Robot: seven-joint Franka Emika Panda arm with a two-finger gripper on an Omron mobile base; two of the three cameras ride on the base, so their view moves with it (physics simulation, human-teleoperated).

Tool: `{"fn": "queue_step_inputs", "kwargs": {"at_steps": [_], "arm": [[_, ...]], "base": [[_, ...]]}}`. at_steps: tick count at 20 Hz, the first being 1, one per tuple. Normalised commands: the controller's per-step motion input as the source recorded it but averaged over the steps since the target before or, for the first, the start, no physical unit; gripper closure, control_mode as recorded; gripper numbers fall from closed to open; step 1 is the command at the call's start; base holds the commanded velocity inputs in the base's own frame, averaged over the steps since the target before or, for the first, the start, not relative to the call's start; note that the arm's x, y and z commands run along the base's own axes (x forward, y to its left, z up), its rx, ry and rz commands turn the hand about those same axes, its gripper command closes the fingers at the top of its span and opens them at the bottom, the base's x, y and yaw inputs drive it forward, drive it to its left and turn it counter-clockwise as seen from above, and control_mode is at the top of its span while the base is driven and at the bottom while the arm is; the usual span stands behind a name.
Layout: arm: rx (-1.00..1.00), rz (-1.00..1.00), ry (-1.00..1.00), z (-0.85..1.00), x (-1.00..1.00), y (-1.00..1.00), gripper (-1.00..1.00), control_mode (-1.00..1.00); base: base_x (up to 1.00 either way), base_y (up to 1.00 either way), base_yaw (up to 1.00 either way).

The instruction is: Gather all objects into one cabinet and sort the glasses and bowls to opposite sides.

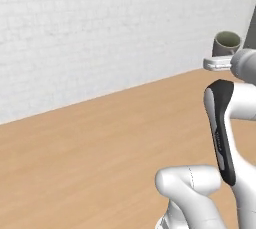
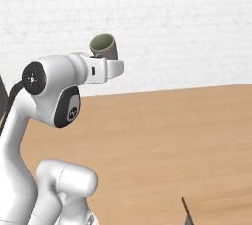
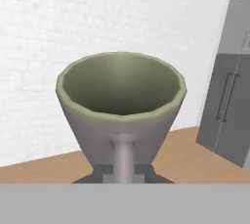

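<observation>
A grey-green glass (image 3: 122, 100) with one side handle stands upright and empty in front of the hand camera. Its handle runs down between the dark fingertips of my gripper (image 3: 123, 173), which is shut on it. From the base, the same glass (image 1: 226, 43) (image 2: 104, 46) is held high in the air above the white hand, well clear of the wooden surface. The gripper (image 1: 218, 63) (image 2: 112, 62) sits just under the glass. Grey cabinet doors (image 3: 227, 105) with long vertical bar handles stand shut at the right of the hand view.
A white brick wall (image 2: 172, 27) runs behind a broad wooden surface (image 1: 90, 153). A dark grey panel edge (image 1: 251, 20) shows at the upper right of the left base view. A thin dark edge (image 2: 187, 212) pokes up at the bottom of the right base view.
</observation>
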Motion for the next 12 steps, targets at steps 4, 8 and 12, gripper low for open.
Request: {"fn": "queue_step_inputs", "kwargs": {"at_steps": [4, 8, 12], "arm": [[0.0, 0.0, 0.0, 0.0, 0.0, 0.0, 1.0, 1.0], [0.0, 0.0, 0.0, 0.0, 0.0, 0.0, 1.0, 1.0], [0.0, 0.0, 0.0, 0.0, 0.0, 0.0, 1.0, 1.0]], "base": [[1.0, -0.83, -0.25], [1.0, -0.87, -0.25], [1.0, -0.96, -0.23]]}}
